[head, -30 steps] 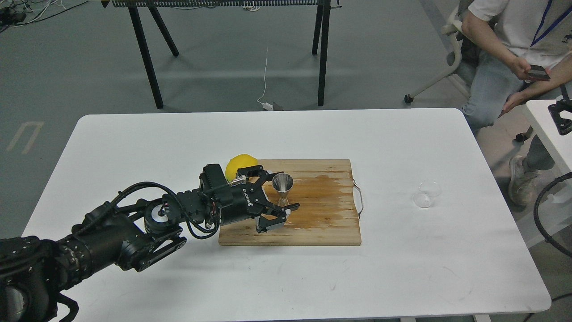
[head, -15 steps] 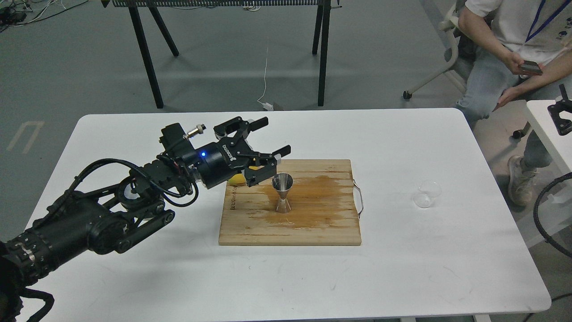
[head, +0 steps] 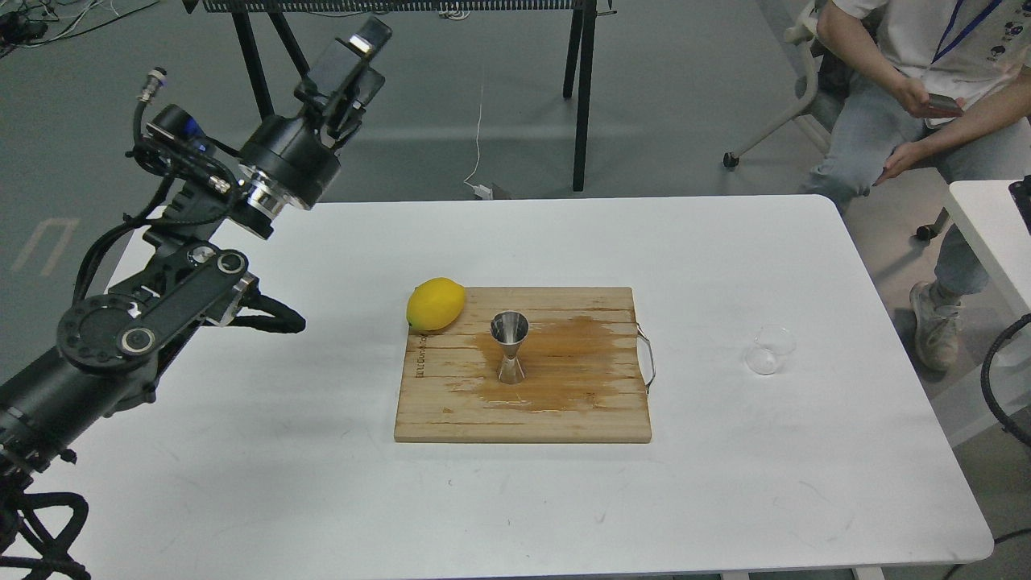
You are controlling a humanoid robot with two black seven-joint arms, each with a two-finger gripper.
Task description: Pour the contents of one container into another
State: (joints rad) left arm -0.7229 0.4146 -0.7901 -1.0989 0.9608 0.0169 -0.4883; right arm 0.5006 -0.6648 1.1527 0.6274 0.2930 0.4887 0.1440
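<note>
The steel jigger (head: 510, 346) stands upright on the wooden cutting board (head: 596, 411), left of the board's middle. The clear glass cup (head: 769, 350) sits alone on the white table to the right of the board, its rim up. My left gripper (head: 353, 55) is raised high above the table's far left corner, far from both. It is seen from the side with its fingers overlapping, and nothing shows in it. My right gripper is only partly in view, at the right edge.
A lemon (head: 436, 304) rests against the board's far left corner. A wet brown stain (head: 564, 362) spreads over the board around the jigger. A seated person (head: 910, 97) is at the far right, and a second white table (head: 987, 234) stands beside mine.
My left arm has swung up and back to the left, away from the jigger and the board. The lemon is now fully uncovered. Jigger and cup have not moved.
</note>
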